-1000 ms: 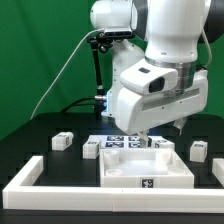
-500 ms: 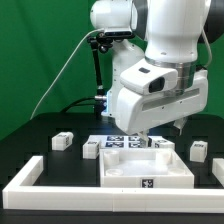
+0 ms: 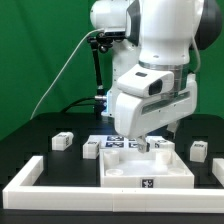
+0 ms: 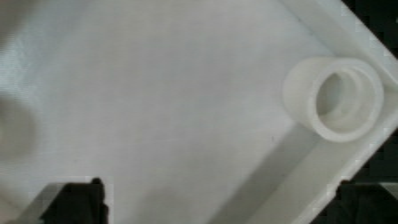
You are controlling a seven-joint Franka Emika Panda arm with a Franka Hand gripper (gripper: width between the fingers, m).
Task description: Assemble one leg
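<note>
Several stubby white legs with tags stand on the black table: one leg (image 3: 62, 141) at the exterior view's left, one (image 3: 90, 148) beside the marker board, one (image 3: 163, 146) behind the panel, one (image 3: 199, 149) at the right. The large flat white square panel (image 3: 145, 168) lies in the middle. My gripper (image 3: 150, 143) hangs low over the panel's far edge. In the wrist view the gripper (image 4: 217, 200) is open and empty. Its dark fingertips (image 4: 75, 200) stand wide apart over the panel (image 4: 160, 110), near a round socket (image 4: 338, 98) at its corner.
The marker board (image 3: 118, 143) lies behind the panel. A long white border rail (image 3: 25, 175) runs round the front and sides of the work area. A black stand with cables (image 3: 97, 70) rises at the back, before a green backdrop.
The arm's upper body has turned a little and the wrist has barely moved, staying low over the panel's far edge. The parts have not moved.
</note>
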